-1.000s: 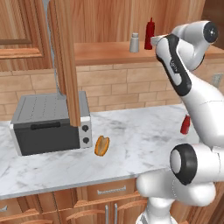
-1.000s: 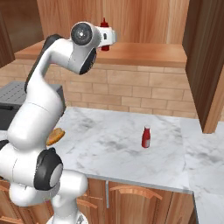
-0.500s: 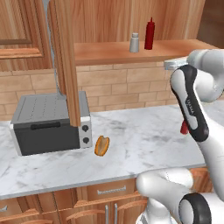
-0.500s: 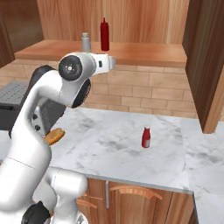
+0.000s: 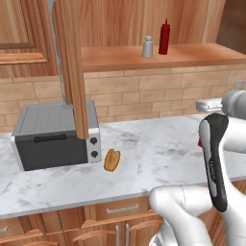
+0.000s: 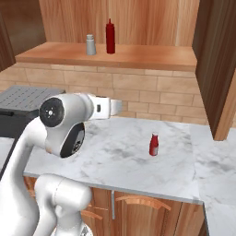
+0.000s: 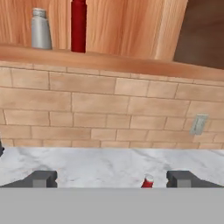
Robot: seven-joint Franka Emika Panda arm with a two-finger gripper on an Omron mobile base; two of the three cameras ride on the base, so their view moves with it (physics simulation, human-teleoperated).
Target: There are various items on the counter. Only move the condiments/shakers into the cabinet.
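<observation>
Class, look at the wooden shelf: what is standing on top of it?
On the shelf stand a grey shaker and a red bottle, side by side. The open door covers the shelf's left end in the left base view.

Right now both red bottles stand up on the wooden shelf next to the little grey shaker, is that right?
Not quite. One red bottle stands on the shelf beside the grey shaker; the other red bottle is on the marble counter, as the right base view shows.

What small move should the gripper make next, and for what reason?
Probably lower toward the red bottle on the counter. The grey shaker and the other red bottle already stand on the cabinet shelf, and the gripper is open and empty above the counter.
</observation>
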